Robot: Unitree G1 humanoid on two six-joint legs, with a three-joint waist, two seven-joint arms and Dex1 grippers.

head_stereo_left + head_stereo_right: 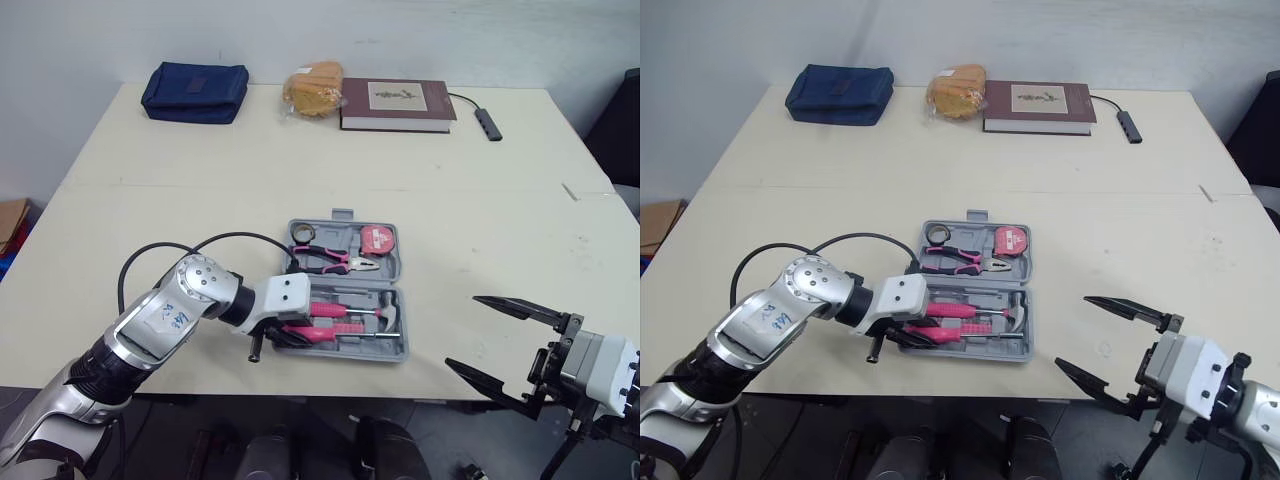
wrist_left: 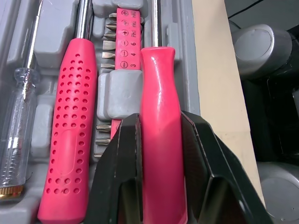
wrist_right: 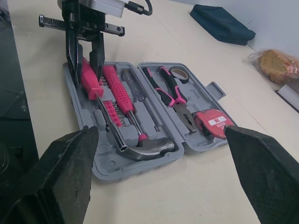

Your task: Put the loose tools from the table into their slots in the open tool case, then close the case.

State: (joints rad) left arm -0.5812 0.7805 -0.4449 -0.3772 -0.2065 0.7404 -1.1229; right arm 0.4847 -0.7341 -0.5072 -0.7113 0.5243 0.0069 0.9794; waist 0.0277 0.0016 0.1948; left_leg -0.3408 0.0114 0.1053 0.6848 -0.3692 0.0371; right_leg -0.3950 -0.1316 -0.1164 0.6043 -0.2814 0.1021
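The grey tool case point(image 1: 396, 268) lies open at the table's front middle. Its far half holds pink-handled pliers point(image 1: 330, 260), a pink tape measure point(image 1: 377, 240) and a tape roll point(image 1: 303, 232). The near half holds a clear-handled screwdriver point(image 2: 16, 130), a smooth pink screwdriver, a bit rack point(image 2: 124, 32) and the hammer point(image 3: 149, 149). My left gripper point(image 1: 283, 335) is shut on the screwdriver's smooth pink handle point(image 2: 159, 74), which lies along the case's front row. My right gripper point(image 1: 464, 332) hangs open at the table's front right edge, apart from the case.
Along the table's far edge sit a blue pouch point(image 1: 195, 92), a bagged bread loaf point(image 1: 313, 88), a maroon book point(image 1: 397, 104) and a cabled adapter point(image 1: 488, 124). Bare tabletop lies left and right of the case.
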